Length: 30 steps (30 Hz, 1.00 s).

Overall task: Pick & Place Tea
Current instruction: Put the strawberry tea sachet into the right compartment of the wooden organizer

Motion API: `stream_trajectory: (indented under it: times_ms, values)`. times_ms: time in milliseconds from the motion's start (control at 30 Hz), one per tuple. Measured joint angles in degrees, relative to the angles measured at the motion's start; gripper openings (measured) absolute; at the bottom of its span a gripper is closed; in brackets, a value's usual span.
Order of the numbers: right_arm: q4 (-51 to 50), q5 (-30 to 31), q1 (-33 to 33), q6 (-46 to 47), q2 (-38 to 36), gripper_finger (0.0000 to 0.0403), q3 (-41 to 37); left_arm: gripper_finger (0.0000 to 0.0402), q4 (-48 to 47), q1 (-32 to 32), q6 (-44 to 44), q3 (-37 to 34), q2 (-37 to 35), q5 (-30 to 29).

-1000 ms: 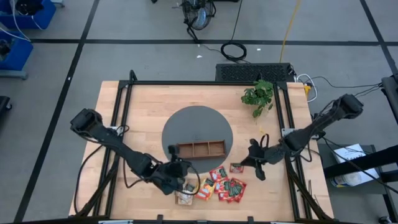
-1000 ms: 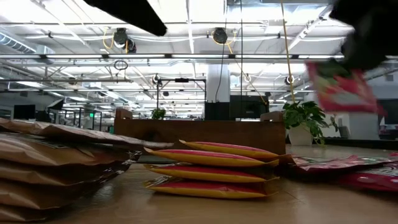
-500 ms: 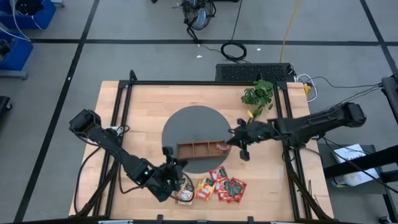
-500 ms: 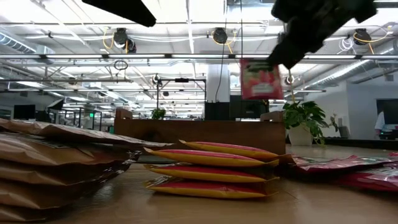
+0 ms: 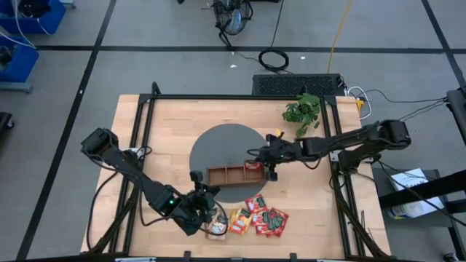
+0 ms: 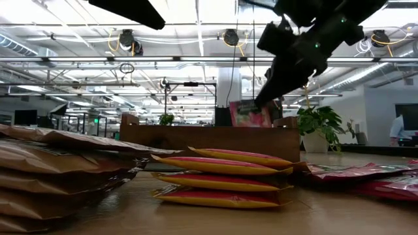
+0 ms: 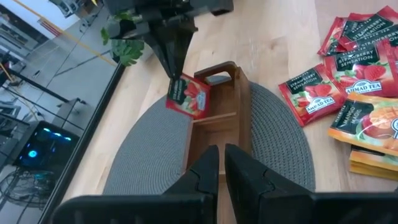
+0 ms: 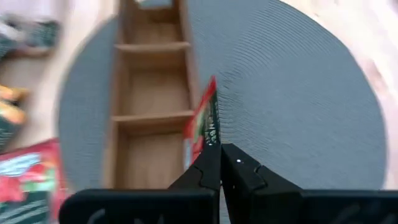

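The right hand [image 5: 256, 161] is clenched on a red strawberry tea sachet [image 7: 188, 97], holding it upright just above the end compartment of the wooden tray [image 5: 234, 175] that lies on the round grey mat [image 5: 218, 142]. The left hand [image 5: 211, 215] hangs near the table's front edge over the brown sachets [image 5: 215, 231], its fingers [image 7: 205, 171] nearly together and holding nothing that shows. More red, orange and green sachets [image 5: 263, 218] lie loose on the table [image 5: 167, 124] beside them.
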Motion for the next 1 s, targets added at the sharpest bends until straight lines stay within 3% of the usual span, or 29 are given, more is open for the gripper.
stream_trajectory:
  times_ms: [267,500,867,1000]
  values:
    - [-0.24,3.64,2.32,0.15,2.43,0.0000,0.00,0.0035,-0.22,-0.26,-0.48,-0.01,0.02,0.05]
    - [-0.13,13.76,6.11,2.02,2.51,0.0000,0.00,0.0035,-0.45,-0.26,-1.44,0.00,0.02,0.09]
    - [-0.16,13.71,7.87,6.96,2.49,0.0001,-1.64,0.0035,-1.26,-0.27,-2.57,0.00,0.04,0.51]
    - [-0.53,13.82,7.85,10.70,2.49,0.0023,-2.73,0.0035,-1.30,-0.06,-2.58,0.00,0.05,0.49]
